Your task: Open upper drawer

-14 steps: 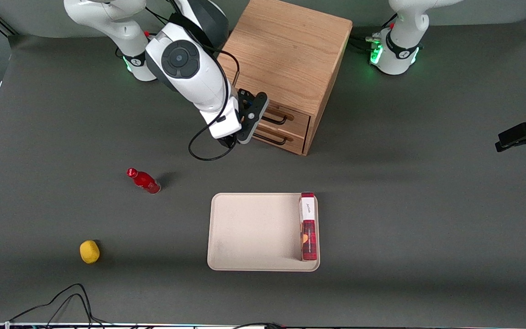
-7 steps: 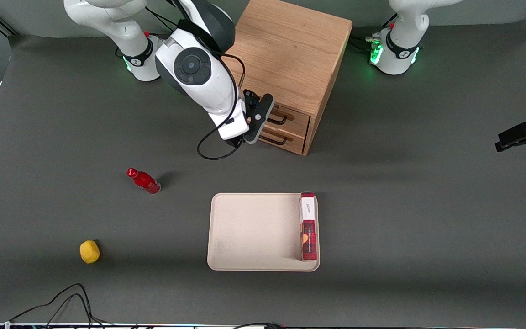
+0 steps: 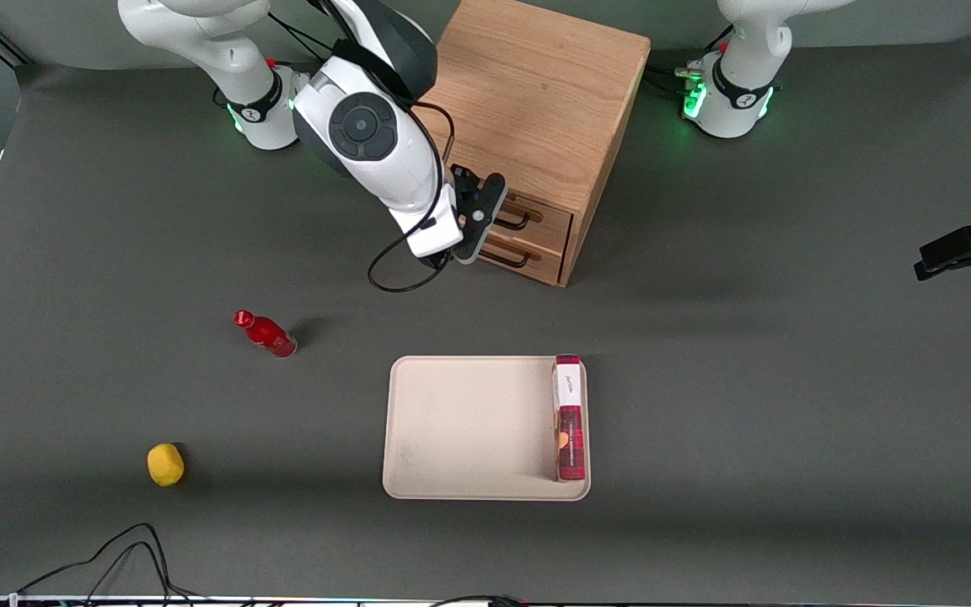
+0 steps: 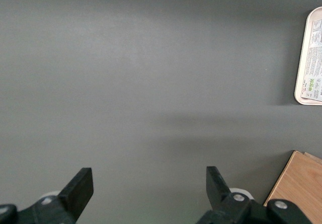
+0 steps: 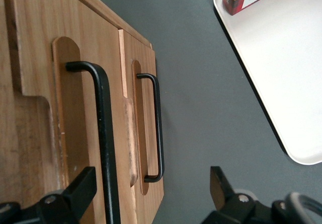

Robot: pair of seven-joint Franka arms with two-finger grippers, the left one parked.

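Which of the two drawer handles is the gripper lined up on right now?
The upper drawer handle: the gripper has its open jaws either side of that bar. The bottom drawer handle lies clear of them.

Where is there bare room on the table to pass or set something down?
Bare table runs from the tray toward the parked arm's end. Another patch lies between red bottle, lemon and tray. The tray is bare beside the red box. Crowded: the open pincer sits at the upper drawer handle, above the lower drawer.
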